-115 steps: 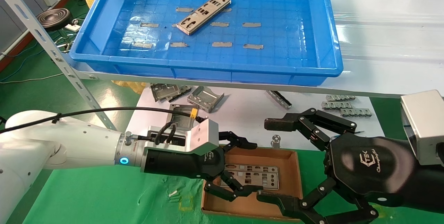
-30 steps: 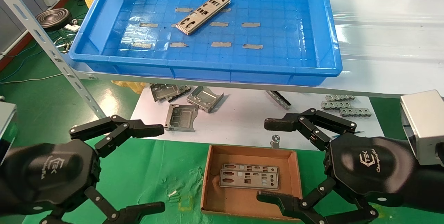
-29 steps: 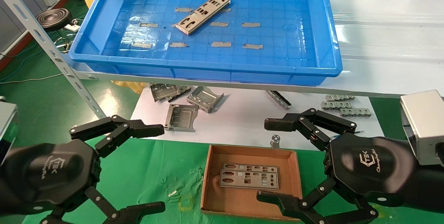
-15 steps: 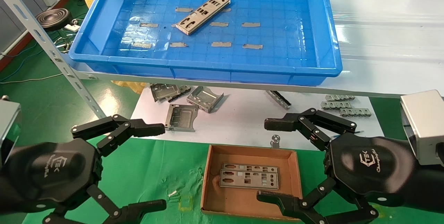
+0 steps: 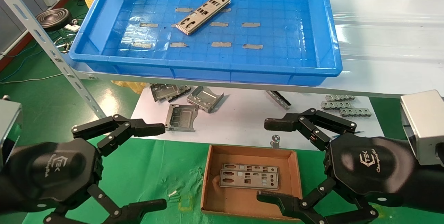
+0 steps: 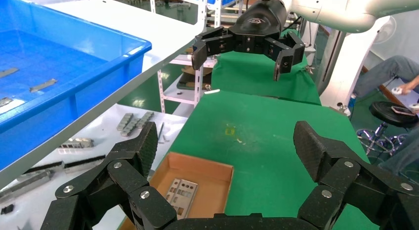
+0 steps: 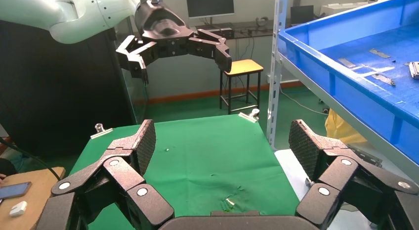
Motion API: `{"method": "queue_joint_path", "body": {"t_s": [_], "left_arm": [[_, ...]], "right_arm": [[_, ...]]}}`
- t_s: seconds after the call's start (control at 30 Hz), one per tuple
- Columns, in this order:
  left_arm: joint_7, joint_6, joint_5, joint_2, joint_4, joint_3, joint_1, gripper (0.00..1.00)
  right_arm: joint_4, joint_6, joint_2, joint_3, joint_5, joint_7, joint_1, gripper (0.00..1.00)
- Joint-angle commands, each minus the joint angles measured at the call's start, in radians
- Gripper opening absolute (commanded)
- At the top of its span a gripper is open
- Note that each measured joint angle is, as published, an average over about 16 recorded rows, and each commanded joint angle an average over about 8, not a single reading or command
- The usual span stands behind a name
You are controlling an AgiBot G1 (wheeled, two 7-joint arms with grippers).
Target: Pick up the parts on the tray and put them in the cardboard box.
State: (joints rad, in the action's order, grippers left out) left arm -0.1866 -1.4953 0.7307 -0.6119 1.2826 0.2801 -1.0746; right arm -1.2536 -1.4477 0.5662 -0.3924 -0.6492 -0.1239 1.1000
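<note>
One punched plate (image 5: pixel 203 13) lies diagonally on the blue tray's (image 5: pixel 329 36) floor, toward its far-left part, among short tape strips (image 5: pixel 221 44). Two plates (image 5: pixel 249 178) lie flat, overlapping, in the cardboard box (image 5: pixel 295 172) on the green mat (image 5: pixel 156 168). My left gripper (image 5: pixel 152 166) hovers left of the box, fingers wide apart, holding nothing. My right gripper (image 5: pixel 269 160) hangs at the box's right edge, spread wide too, nothing in it.
</note>
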Motion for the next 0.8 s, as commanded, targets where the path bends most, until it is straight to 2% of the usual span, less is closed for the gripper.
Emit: {"method": "queue_joint_path", "body": {"t_s": [0.03,0.8], "left_arm": [[0.0,0.0,0.0,0.0,0.0,0.0,0.0,1.0],[0.001,0.0,0.0,-0.001,-0.002,0.001,-0.001,1.0]], "right_arm": [[0.0,0.0,0.0,0.0,0.0,0.0,0.0,1.0],[0.0,0.0,0.0,0.0,0.0,0.0,0.0,1.0]]}}
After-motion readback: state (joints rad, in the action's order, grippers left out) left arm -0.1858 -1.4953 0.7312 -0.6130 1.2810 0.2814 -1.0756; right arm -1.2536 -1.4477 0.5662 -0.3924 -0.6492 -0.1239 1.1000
